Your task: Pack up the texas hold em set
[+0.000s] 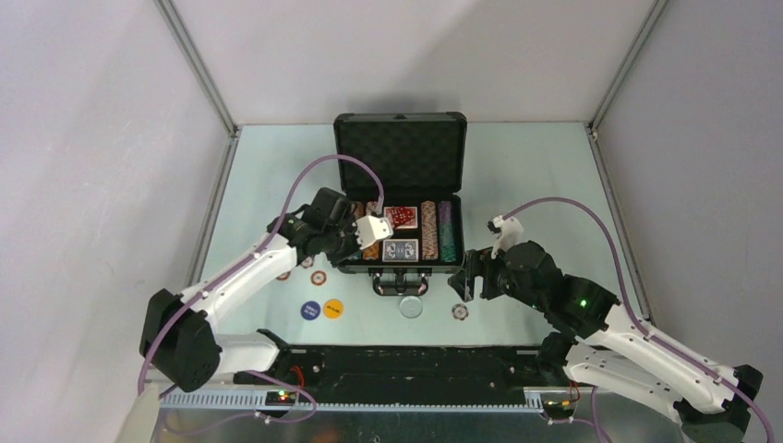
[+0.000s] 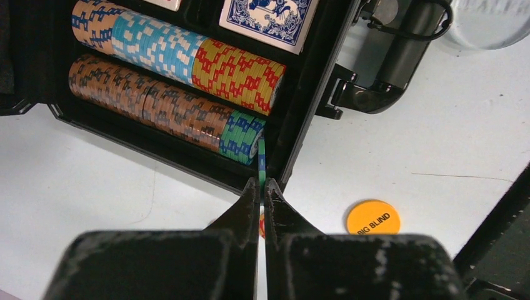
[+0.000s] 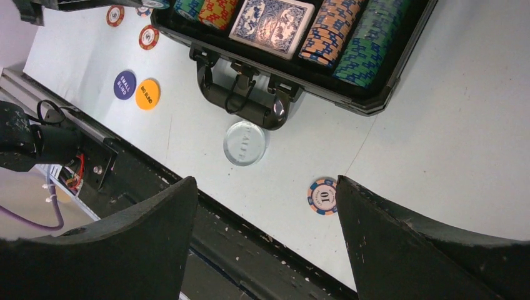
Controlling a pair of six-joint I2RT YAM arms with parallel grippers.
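Note:
The black case lies open at the table's middle, its foam-lined lid up. Rows of striped chips, a blue card deck and red dice lie in it. My left gripper is shut on a green-and-blue chip, held edge-on over the near end of the outer chip row, next to green chips. My right gripper hangs open and holds nothing, above the table right of the handle. An orange "10" chip lies by its right finger.
Loose chips lie left of the case. A blue button, an orange BIG BLIND button and a clear round button lie in front of it. The black base rail runs along the near edge.

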